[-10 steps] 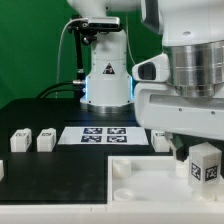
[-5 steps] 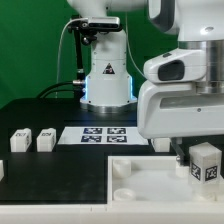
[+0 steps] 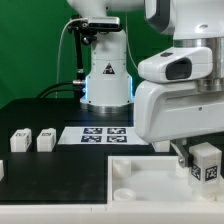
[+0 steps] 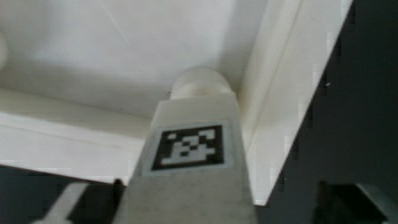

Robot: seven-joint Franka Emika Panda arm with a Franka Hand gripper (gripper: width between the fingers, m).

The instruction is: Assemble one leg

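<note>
While spare legs [image 3: 20, 140] sit untouched on the table [image 3: 60, 170] at the exterior view's left and the marker board [image 3: 100, 134] lies mid-scene, the end effector [image 3: 203, 157] is closing around the leg [image 3: 206, 166] at right, upright over the tray [image 3: 135, 178]. Wrist view: leg tip is near a tray corner; socket hidden. Step, judged: grasping. Next: close on the leg, then turn it to screw it in. Versus earlier frames, leg barely shifts; arm housing turns markedly.

The thin white marker board [image 3: 105, 134] lies mid-frame, a small white plastic block [image 3: 45, 139] left of it; the small white plastic leg [image 3: 205, 163] stands over the flat white tray-like part [image 3: 140, 185], lower right.
</note>
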